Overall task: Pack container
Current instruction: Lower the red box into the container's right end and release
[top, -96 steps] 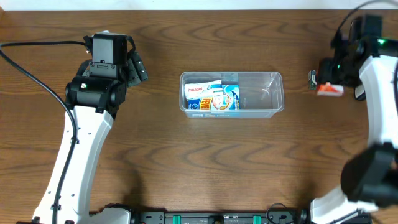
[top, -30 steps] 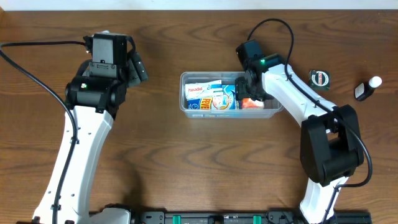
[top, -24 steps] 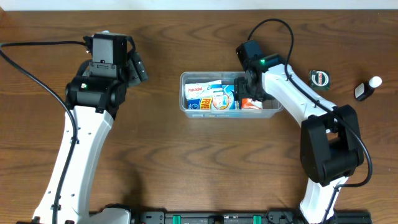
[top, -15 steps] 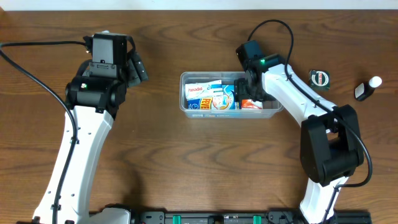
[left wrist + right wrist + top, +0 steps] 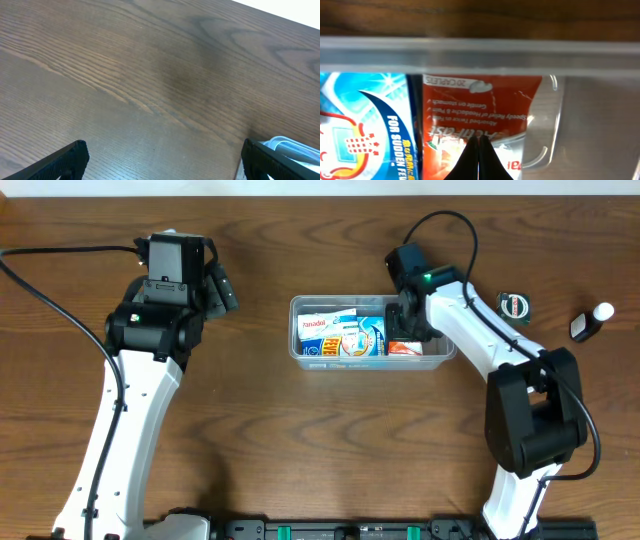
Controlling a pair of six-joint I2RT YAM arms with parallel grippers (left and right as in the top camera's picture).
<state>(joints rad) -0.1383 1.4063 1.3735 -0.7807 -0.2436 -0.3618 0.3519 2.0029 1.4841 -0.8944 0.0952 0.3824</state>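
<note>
The clear container (image 5: 442,317) sits mid-table with a white and blue box (image 5: 318,330), a blue box (image 5: 357,337) and a red box (image 5: 405,348) lying in it. My right gripper (image 5: 407,326) hovers over the red box, shut with nothing held. In the right wrist view its closed tips (image 5: 479,143) point at the red box (image 5: 480,105), beside the blue box (image 5: 365,125), under the container's rim (image 5: 480,50). My left gripper (image 5: 222,288) is far left of the container, open and empty over bare wood (image 5: 162,160); the container's corner (image 5: 295,147) shows past one finger (image 5: 270,160).
A small square dark green box and a small dark bottle with a white cap (image 5: 590,320) lie on the table right of the container. The right arm's cable loops toward the table's back edge.
The right gripper carried the red box from the table's right side into the container, let it go there, then drew back slightly and shut its jaws. The left arm has not moved.
</note>
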